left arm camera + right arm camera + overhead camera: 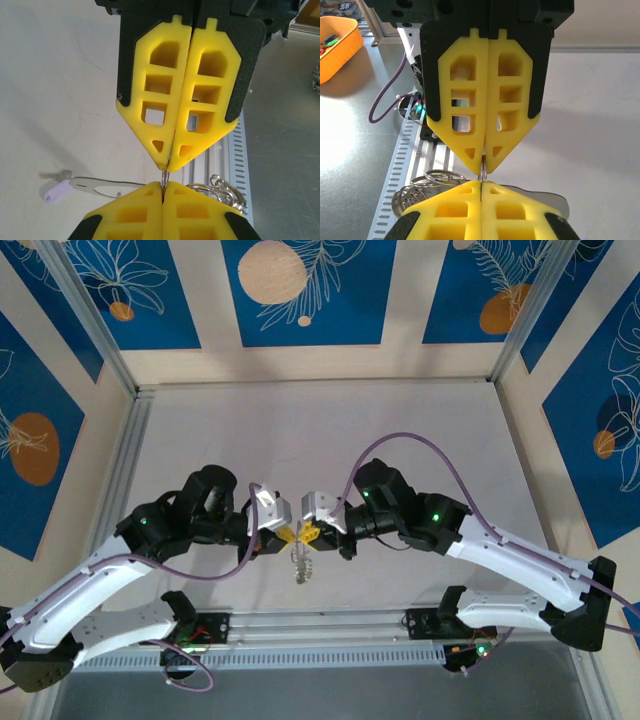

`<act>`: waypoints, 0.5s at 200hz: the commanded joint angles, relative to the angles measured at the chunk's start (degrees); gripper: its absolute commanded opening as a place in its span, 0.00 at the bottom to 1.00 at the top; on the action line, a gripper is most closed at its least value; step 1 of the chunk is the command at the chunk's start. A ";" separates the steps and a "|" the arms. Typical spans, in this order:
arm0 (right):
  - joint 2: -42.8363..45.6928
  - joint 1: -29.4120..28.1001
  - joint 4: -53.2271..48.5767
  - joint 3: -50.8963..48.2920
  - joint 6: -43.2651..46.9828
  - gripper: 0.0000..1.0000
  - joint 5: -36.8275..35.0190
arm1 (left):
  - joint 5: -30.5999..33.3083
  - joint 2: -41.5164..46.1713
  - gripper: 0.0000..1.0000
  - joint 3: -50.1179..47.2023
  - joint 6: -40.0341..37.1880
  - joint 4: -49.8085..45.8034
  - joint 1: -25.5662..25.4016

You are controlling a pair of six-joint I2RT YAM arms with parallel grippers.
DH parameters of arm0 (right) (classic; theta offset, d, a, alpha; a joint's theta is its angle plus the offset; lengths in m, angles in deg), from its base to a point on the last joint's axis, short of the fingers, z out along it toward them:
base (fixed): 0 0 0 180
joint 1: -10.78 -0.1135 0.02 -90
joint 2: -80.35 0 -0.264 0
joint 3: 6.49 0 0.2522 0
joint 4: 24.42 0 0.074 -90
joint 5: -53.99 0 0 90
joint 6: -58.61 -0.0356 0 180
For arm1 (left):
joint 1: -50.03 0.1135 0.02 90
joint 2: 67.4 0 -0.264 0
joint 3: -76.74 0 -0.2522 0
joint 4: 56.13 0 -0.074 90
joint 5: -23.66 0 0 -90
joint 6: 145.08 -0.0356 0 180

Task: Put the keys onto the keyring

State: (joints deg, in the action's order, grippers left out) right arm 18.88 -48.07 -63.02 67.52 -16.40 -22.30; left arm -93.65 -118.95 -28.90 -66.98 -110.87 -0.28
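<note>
Left wrist view showed left gripper (pixel 164 186) and right gripper (pixel 167 164) tip to tip, both clamped on the keyring (pixel 164 175) wire between them. Keys (pixel 302 568) hung below. Parting the coil likely needed small, steady, opposed pulls.

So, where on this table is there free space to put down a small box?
The widest bare patch is the far half of the table, between the two arms and the back wall. The far left and right corners are free too. It is crowded at the near middle, where the left hand and right hand meet on the keyring.
</note>
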 commanded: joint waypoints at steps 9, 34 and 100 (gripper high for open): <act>2.84 -0.26 7.64 -1.99 -0.75 0.25 1.16 | 2.74 2.53 0.00 -2.48 3.55 5.83 0.99; 3.41 1.47 9.63 -4.36 -4.38 0.46 0.05 | 2.96 4.32 0.00 -3.89 5.66 9.50 1.08; 9.80 8.35 17.79 -13.56 -14.35 0.52 3.11 | 2.81 7.16 0.00 -7.00 8.91 15.91 1.17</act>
State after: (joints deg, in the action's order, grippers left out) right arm 26.35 -42.98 -50.32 56.83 -24.80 -22.27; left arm -90.26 -113.49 -34.85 -60.47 -100.83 0.40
